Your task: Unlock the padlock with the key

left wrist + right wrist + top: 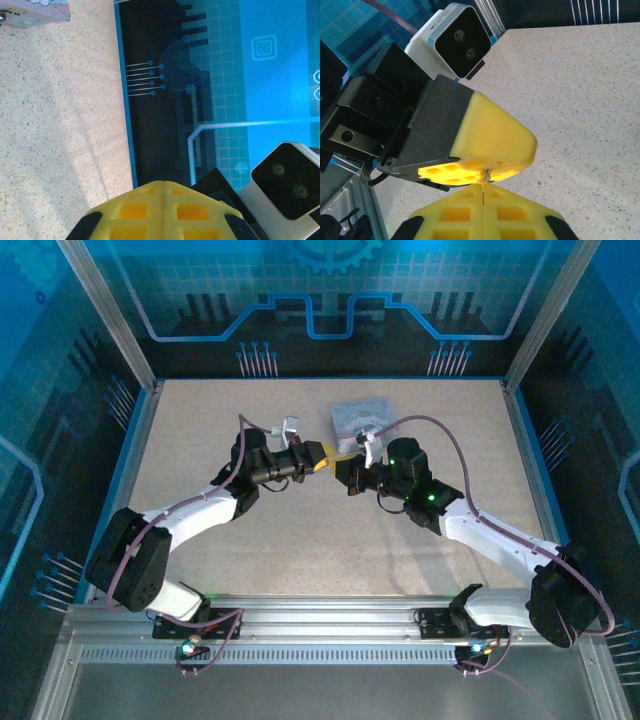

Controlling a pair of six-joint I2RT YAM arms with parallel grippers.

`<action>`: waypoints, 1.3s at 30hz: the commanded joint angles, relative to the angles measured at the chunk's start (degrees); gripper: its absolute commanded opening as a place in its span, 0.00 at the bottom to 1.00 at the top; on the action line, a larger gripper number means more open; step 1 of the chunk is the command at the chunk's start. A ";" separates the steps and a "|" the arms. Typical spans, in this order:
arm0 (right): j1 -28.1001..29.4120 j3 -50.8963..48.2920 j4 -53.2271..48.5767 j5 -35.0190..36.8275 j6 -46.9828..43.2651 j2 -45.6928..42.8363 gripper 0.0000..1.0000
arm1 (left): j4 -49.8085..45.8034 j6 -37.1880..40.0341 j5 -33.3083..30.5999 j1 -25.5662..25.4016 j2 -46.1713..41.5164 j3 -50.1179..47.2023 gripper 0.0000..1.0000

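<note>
Above the middle of the table my left gripper [322, 457] and my right gripper [348, 462] meet tip to tip. In the right wrist view my right gripper [484, 189] has its yellow fingers pressed together. A thin silvery sliver, which looks like the key [487, 176], sticks out of its tip. The left gripper [490, 167] is shut across that sliver from the side. The left wrist view has my left gripper [164, 187] with its yellow pads tight together, and what they hold is hidden there. The padlock is hidden.
A silvery embossed tin box [365, 420] lies just behind the two grippers, its corner [30, 12] in the left wrist view. The speckled tabletop [300, 540] is bounded by a blue rim and dark walls [150, 100]. The right arm's wrist camera [287, 180] sits close by.
</note>
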 commanded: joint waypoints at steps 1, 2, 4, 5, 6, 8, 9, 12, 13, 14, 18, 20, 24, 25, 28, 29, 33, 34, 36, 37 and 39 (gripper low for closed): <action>-0.41 1.75 0.20 -0.91 0.86 -0.31 0.00 | -0.59 2.19 1.31 -0.50 -0.19 2.49 0.01; -0.64 1.66 0.20 -1.08 1.26 -0.52 0.00 | -1.53 3.12 1.07 -0.50 -0.46 2.76 0.00; -1.41 1.30 0.66 -2.16 2.60 -0.80 0.04 | -3.50 5.30 0.63 -0.54 -1.07 3.52 0.00; -1.83 0.95 1.26 -2.86 3.34 -1.01 0.07 | -4.65 6.50 0.28 -0.52 -1.47 4.03 0.00; -2.07 0.65 1.89 -3.45 4.04 -1.29 0.09 | -5.66 7.72 0.02 -0.54 -1.82 4.42 0.00; -2.65 -0.09 3.27 -4.62 5.28 -1.89 0.14 | -7.82 10.18 -0.70 -0.53 -2.53 5.35 0.00; -2.93 -0.31 3.80 -4.95 5.94 -2.19 0.16 | -8.76 11.23 -0.92 -0.59 -2.80 5.81 0.00; -4.31 -2.25 8.77 -6.88 10.09 -3.55 0.24 | -11.73 14.74 -1.49 -0.54 -3.37 7.92 0.00; -4.96 -3.27 10.97 -7.49 11.69 -4.10 0.27 | -12.65 15.93 -1.65 -0.54 -3.55 8.66 0.00; -5.60 -3.89 12.71 -8.03 13.19 -4.72 0.30 | -13.37 17.08 -1.95 -0.50 -3.80 9.32 0.00; -7.65 -5.37 15.59 -9.58 15.69 -7.11 0.43 | -15.42 21.14 -2.68 -0.51 -4.65 11.58 0.00; -8.53 -5.99 17.81 -10.55 16.94 -7.92 0.52 | -16.21 23.09 -2.95 -0.54 -5.18 12.78 0.00; -9.05 -6.91 22.48 -11.37 19.05 -8.94 0.66 | -16.24 26.48 -3.38 -0.54 -6.40 14.31 0.00; -9.11 -6.90 23.28 -11.80 19.34 -8.94 0.68 | -16.29 27.26 -3.38 -0.53 -6.68 14.75 0.00; -9.14 -5.86 24.94 -13.46 19.64 -8.17 0.72 | -15.91 28.87 -3.00 -0.50 -7.34 16.03 0.00; -9.08 -5.45 25.52 -13.93 19.81 -7.65 0.72 | -15.58 29.09 -2.80 -0.52 -7.40 16.38 0.00; -8.54 -3.54 26.83 -15.24 20.18 -5.30 0.71 | -14.30 29.39 -1.95 -0.62 -7.61 17.27 0.00; -8.23 -2.92 26.92 -15.55 20.02 -4.47 0.70 | -14.18 29.35 -1.88 -0.71 -7.68 17.41 0.00; -7.66 -1.82 27.05 -15.99 19.97 -3.11 0.66 | -14.15 29.30 -1.87 -0.85 -7.69 17.46 0.00; -7.32 -1.29 27.31 -16.24 19.89 -2.27 0.65 | -14.17 29.26 -1.84 -0.96 -7.69 17.46 0.00; -6.84 -0.42 27.51 -16.36 19.98 -1.01 0.62 | -14.28 29.26 -1.79 -1.07 -7.67 17.46 0.00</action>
